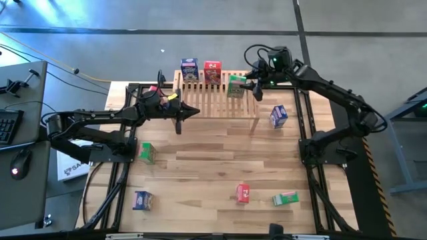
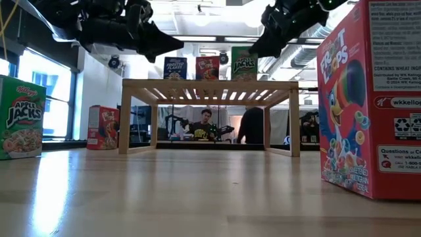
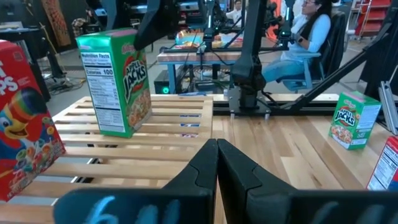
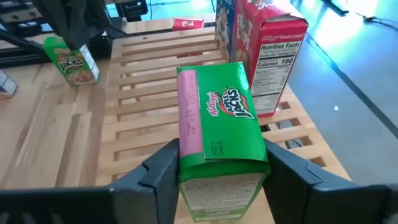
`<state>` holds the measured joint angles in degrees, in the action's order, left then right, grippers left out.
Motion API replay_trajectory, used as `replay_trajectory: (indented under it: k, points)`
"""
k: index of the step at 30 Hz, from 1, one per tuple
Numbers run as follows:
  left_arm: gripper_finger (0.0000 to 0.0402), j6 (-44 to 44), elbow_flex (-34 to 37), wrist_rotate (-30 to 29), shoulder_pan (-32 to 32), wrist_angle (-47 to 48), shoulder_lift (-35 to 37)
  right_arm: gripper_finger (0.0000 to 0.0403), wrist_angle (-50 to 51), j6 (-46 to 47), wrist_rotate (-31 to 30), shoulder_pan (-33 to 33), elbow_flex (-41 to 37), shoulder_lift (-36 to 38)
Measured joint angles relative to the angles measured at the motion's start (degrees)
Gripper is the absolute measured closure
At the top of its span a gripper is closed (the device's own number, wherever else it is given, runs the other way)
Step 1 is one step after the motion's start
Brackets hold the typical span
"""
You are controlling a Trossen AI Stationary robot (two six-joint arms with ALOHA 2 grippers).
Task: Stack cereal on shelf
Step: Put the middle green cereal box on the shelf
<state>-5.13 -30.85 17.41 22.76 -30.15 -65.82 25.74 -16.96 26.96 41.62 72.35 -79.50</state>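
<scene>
The right gripper (image 1: 249, 85) is seen over the right end of the shelf (image 1: 217, 103), with a green box (image 4: 221, 134) standing upright on the slats between its two fingers (image 4: 163, 171); the fingers flank the box's sides closely, but whether they press on it or have just parted from it cannot be told. Just beyond this box, farther along the back edge of the shelf, a red box (image 1: 212, 72) and a blue box (image 1: 189, 69) stand side by side, so three boxes are lined up on the slats. The left gripper (image 1: 190, 113) is held over the left part of the shelf with its fingers pressed together and nothing between them; the green box on the shelf is seen ahead of it in the left wrist view. Another blue box (image 1: 278, 117) lies on the table (image 1: 213, 173) beside the right leg of the shelf, below the right gripper. A second green box (image 1: 147, 153) stands on the table near the left arm's base. Toward the near edge of the table, well apart from both grippers, a third blue box (image 1: 143, 200), a second red box (image 1: 243, 193) and a third green box (image 1: 285, 198) are scattered. A small red box (image 1: 153, 89) lies behind the left arm, near the shelf's left end. People are seated in the room beyond the table
</scene>
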Motion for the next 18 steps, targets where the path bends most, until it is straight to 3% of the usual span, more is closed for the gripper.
replay_trajectory:
  k: [8, 18]
  points:
    - [0.0401, 0.0, 0.0, 0.0, 0.0, 0.6, 0.0, 0.0167, -1.9, 0.4, -4.9, 0.0, -0.1, 0.0]
    - [0.0401, 0.0, 0.0, 0.0, 0.0, 0.6, 0.0, 0.0163, -5.0, 0.4, -7.5, -1.4, -0.1, 5.0]
